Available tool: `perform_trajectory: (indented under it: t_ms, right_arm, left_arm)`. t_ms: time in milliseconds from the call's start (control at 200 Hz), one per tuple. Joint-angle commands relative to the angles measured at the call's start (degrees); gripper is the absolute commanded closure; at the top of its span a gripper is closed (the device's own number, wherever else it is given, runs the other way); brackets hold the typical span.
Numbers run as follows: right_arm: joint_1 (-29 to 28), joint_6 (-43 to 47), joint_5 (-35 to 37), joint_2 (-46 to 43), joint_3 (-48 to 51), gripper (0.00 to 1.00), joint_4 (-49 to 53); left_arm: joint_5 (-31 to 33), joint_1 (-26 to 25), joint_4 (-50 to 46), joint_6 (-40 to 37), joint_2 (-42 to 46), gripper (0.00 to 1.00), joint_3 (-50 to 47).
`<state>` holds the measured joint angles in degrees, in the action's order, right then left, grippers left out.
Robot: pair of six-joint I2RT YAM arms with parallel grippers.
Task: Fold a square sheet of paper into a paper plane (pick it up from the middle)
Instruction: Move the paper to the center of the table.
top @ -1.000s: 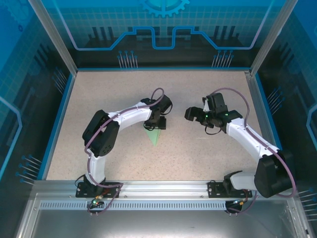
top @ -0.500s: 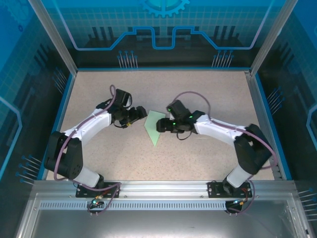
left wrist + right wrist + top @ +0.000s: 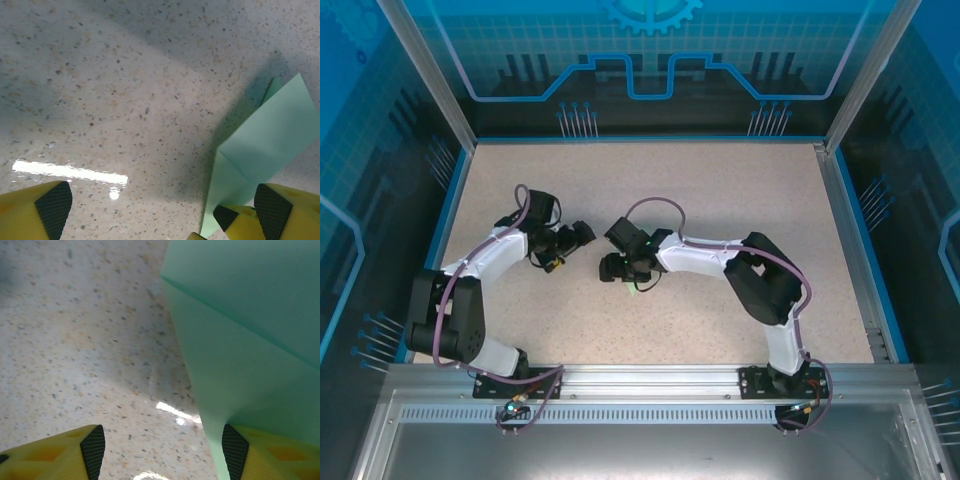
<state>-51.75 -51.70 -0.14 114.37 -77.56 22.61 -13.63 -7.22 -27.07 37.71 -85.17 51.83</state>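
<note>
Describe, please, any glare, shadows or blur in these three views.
Left wrist: a bright glare streak on the table at lower left, and a dark shadow left of the green paper. Right wrist: a small glare patch by the paper's edge, with a grey shadow on the table above it. Top external: even light, sharp throughout.

Green paper [image 3: 240,350] cut off at top, right edges

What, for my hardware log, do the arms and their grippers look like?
The left arm and right arm are white shells with black joints, each trailing a purplish cable. The left gripper and right gripper have yellow fingers with black pads.
</note>
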Motion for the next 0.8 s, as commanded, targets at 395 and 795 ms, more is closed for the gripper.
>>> perform_trajectory:
  t_ms: [395,795]
  right_arm:
    - [6.4,21.3,-4.2,-0.8,6.2,0.33,12.2]
    - [14.6,21.0,-3.9,-16.2,11.4,0.30,7.0]
  left_arm:
    - [-6.7,0.4,4.7,0.4,1.1,0.01,-2.8]
    - [-4.2,-1.3,11.8,3.9,4.7,0.01,-4.9]
